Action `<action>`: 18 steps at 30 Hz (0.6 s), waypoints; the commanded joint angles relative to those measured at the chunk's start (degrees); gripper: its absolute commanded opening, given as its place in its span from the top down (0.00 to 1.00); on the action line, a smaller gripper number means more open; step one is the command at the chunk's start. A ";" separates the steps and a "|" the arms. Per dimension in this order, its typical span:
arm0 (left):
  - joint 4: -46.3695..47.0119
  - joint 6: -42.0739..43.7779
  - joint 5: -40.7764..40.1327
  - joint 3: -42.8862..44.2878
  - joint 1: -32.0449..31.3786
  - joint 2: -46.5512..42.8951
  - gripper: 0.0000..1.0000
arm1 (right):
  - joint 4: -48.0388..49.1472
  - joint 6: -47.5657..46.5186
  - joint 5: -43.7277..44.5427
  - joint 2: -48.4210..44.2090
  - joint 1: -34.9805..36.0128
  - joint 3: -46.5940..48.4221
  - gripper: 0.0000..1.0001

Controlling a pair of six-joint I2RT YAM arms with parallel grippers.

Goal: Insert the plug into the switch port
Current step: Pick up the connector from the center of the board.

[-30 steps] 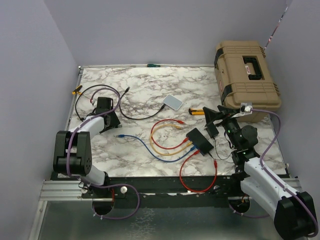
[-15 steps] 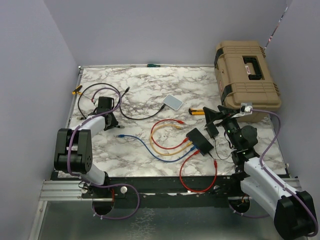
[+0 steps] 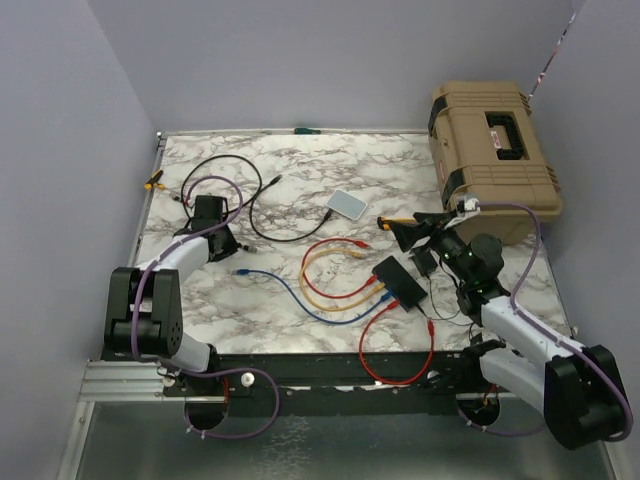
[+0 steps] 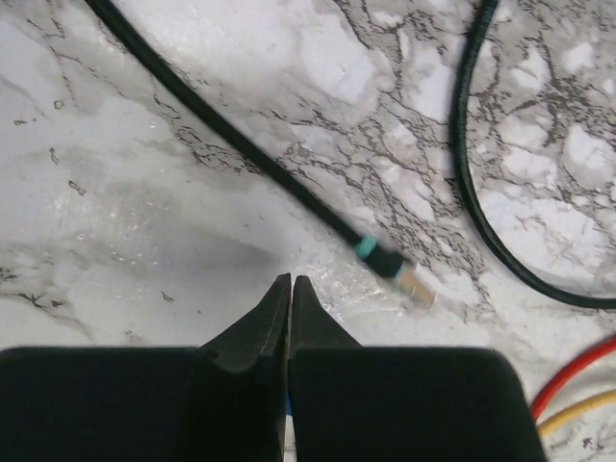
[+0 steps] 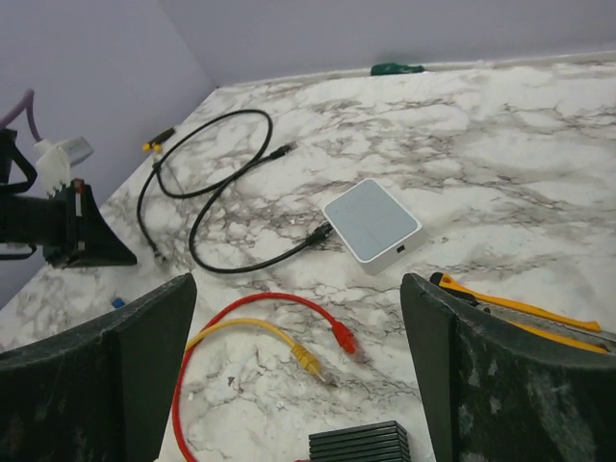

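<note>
Fingers of the right gripper (image 3: pixel 398 232) stand wide apart in the overhead view, poised just beyond the far end of the switch (image 3: pixel 398 281), which lies flat on the marble table (image 3: pixel 330 160) towards its right front; the left gripper (image 3: pixel 225 240) sits low over the table's left side, well apart from the switch, between a black cable (image 3: pixel 255 215) and the free end of a blue cable (image 3: pixel 262 272). Left wrist view: fingers (image 4: pixel 245 342) pressed together tip to tip with nothing visible between them, and the teal-banded plug (image 4: pixel 390 268) of the black cable lying on the marble just beyond the tips, to one side. Right wrist view: fingers (image 5: pixel 96 385) spread to either side of the frame and empty; one end of the switch shows at the bottom edge, with the loose ends of a red cable (image 5: pixel 274 296) and a yellow cable (image 5: pixel 255 327) near it and a grey-white box (image 5: pixel 371 223) farther off. Probable hazards: closed left fingers lowered onto the plug would push it aside rather than grasp it; several free ends invite picking the wrong one; the switch, unheld, would likely slide under insertion force; a trailing cable may snag its neighbours
</note>
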 commanded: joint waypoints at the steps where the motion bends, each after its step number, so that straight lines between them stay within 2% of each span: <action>1: 2.16 -2.49 4.23 -1.54 -0.50 -4.57 0.99 | 3.30 -0.69 -12.16 5.61 0.42 3.76 0.11; 9: 6.26 -7.10 7.63 -3.76 -0.41 -10.15 1.00 | 1.40 -1.57 -15.70 12.76 3.87 9.03 0.13; 11: 6.16 -5.44 6.06 -2.97 -0.44 -10.49 0.96 | 0.16 -2.69 -15.44 13.18 4.66 9.83 0.13; 14: 4.81 -6.52 4.09 -1.88 -0.27 -10.27 0.57 | -1.22 -4.08 -14.40 13.65 5.10 10.26 0.13; 18: 4.93 -11.80 2.20 -1.25 -0.20 -8.28 0.32 | 0.10 -4.90 -12.93 14.08 5.10 9.07 0.12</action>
